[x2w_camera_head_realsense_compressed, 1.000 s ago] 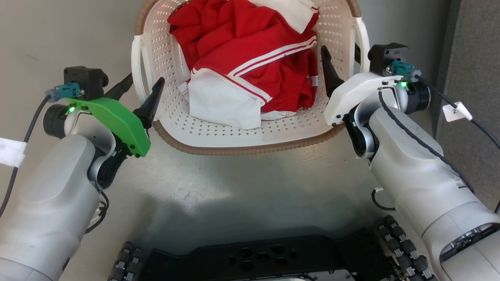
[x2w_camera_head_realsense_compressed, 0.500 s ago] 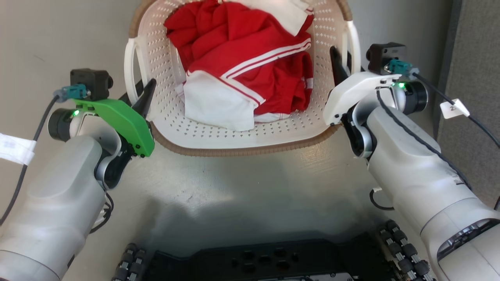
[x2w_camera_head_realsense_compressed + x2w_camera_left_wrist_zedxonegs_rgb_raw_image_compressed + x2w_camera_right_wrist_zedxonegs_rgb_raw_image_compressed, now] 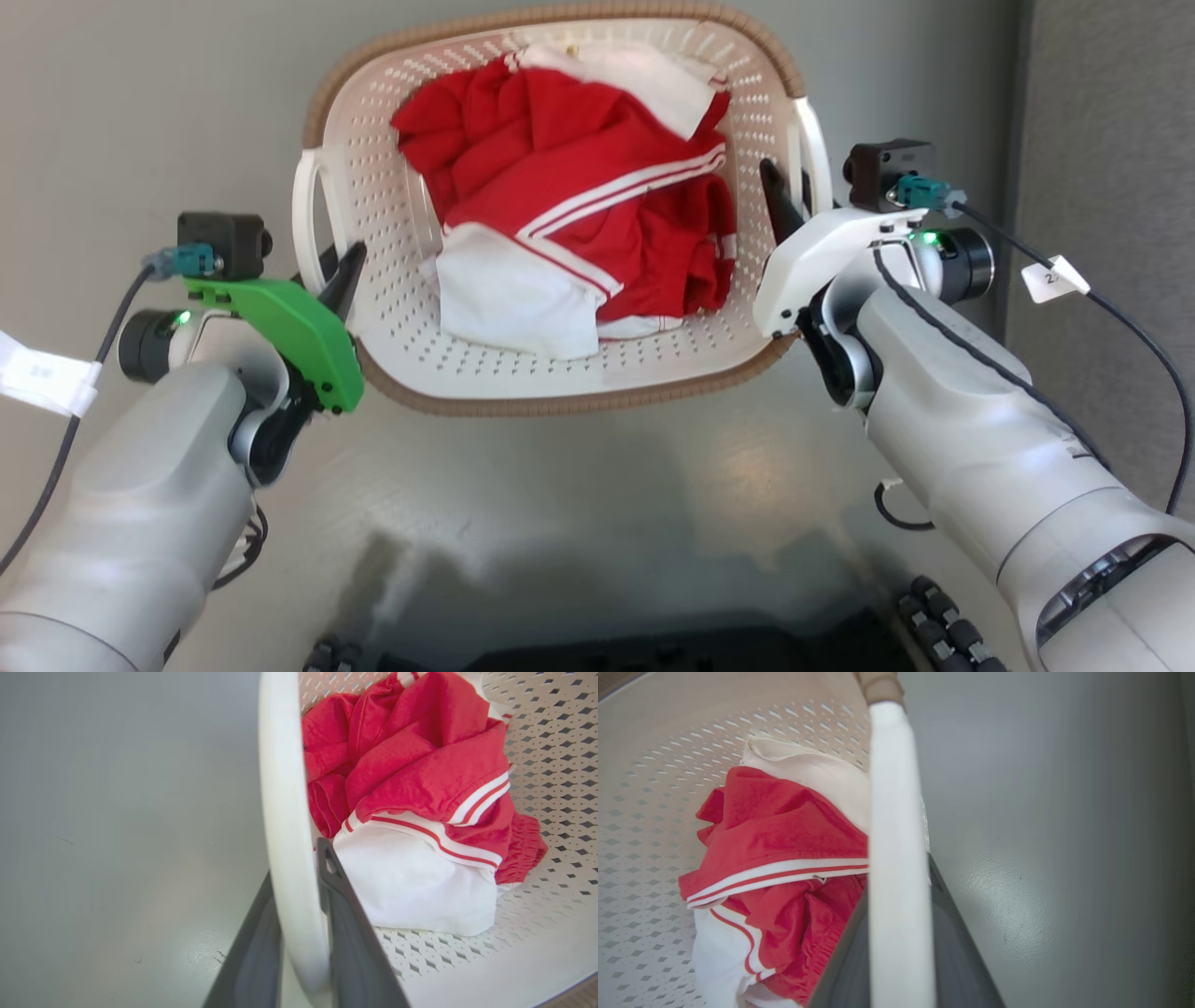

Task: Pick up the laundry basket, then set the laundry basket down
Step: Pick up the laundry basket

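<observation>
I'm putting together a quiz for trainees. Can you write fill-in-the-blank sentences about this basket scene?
The left tool and right tool each clamp a white side ____ of the laundry basket.
The clothes inside are white and ____.
Its woven-look rim is ____.
Missing words: handle; red; brown.

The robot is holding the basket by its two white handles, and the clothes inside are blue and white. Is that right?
Not quite. The clothes in the laundry basket are red and white, not blue and white; the head view shows it. The rest is right: the left pincer grips the left handle and the right pincer grips the right handle.
</observation>
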Available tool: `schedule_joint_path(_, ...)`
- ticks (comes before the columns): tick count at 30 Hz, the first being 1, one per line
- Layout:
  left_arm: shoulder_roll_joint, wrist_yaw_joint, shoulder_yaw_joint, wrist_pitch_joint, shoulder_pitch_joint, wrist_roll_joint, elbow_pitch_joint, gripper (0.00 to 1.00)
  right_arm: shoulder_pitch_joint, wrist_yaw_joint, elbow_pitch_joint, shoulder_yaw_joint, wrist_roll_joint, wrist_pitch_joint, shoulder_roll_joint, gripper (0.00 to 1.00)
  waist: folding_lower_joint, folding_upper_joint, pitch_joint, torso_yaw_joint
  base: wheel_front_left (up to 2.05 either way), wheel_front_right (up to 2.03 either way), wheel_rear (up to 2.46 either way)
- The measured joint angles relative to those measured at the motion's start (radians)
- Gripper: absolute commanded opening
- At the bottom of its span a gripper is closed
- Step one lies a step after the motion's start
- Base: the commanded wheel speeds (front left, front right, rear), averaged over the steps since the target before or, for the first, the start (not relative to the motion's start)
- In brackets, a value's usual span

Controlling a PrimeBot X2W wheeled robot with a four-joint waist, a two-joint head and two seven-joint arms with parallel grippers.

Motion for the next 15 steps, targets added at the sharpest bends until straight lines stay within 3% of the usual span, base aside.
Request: schedule_joint_path(15,-0.001,-0.009,-0.052,0.054,0.059,-0.067,0.076,0.00,0.048,0.012,0.009,0.115,0.121,0.107,0.003,0.00,0.0000,0.0000,-0.221,-0.038,0.00,0.00,0.00)
